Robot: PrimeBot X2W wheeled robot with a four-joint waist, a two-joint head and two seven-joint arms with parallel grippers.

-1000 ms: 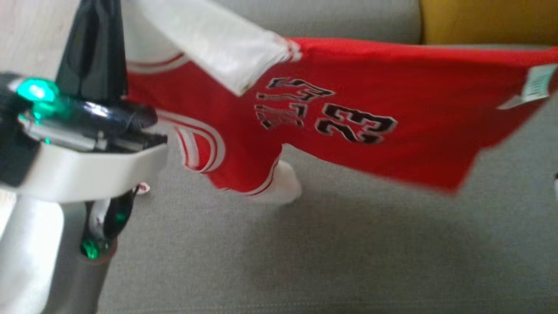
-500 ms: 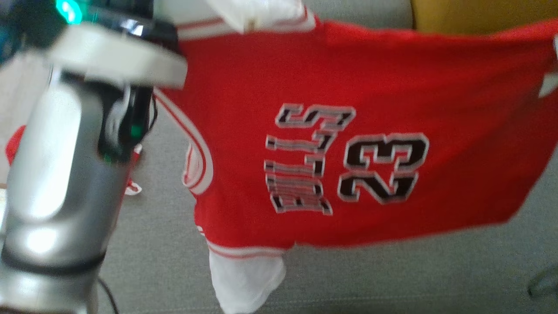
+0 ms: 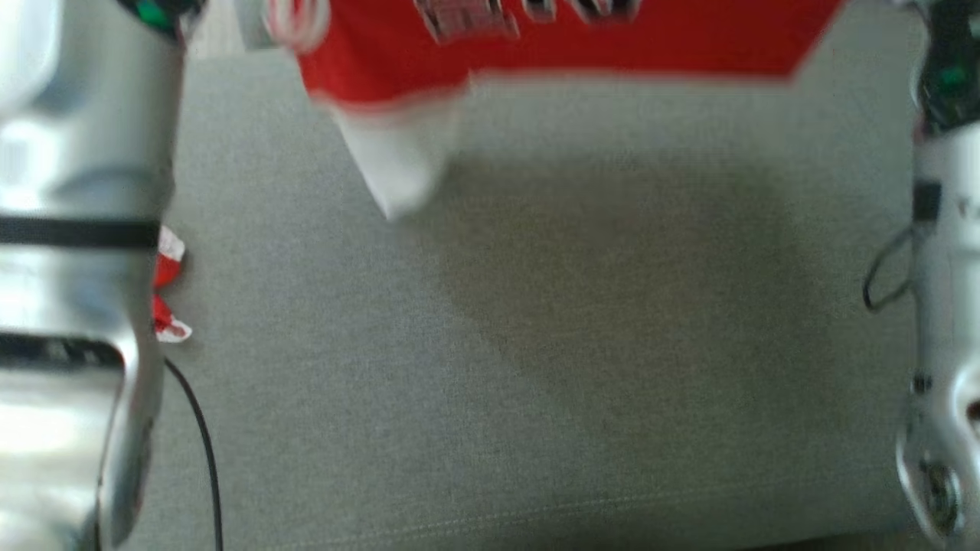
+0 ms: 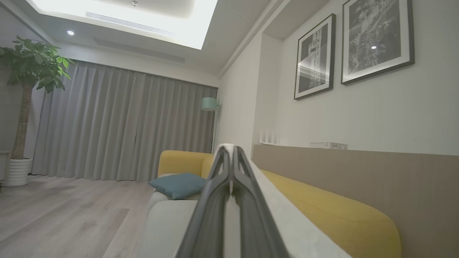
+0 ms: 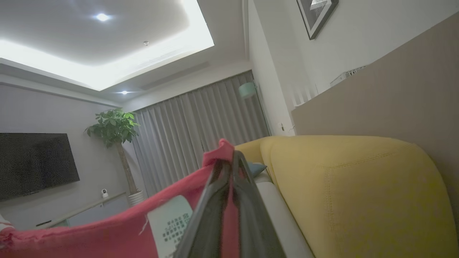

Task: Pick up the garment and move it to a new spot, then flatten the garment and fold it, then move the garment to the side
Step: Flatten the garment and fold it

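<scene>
Two things differ from half a second ago in the head view: the camera has tipped further down, and the red basketball jersey point(image 3: 551, 38), which then filled the middle of the picture, now shows as a blurred band along the top edge, with just the bottoms of its black-and-white letters visible. Its white sleeve point(image 3: 398, 161) hangs down from that band above the grey fabric sofa seat point(image 3: 536, 344), apart from it, and a broad shadow lies on the seat below. The pale silver left forearm point(image 3: 76, 191) rises along the left edge and the silver right forearm point(image 3: 942, 306) along the right edge, both reaching up past the top of the picture. In the left wrist view the left fingers point(image 4: 211, 193) are pressed together on a thin edge of white cloth point(image 4: 287, 222) that trails down their right side. In the right wrist view the right fingers point(image 5: 211, 200) are pinched on the jersey's red hem, beside a white printed label point(image 5: 168, 222), and the red cloth stretches away to the lower left. Behind them stands a yellow padded sofa back point(image 5: 358, 193). Parts of another red-and-white garment and a thin black cable point(image 3: 203, 444) show beside the left forearm.
</scene>
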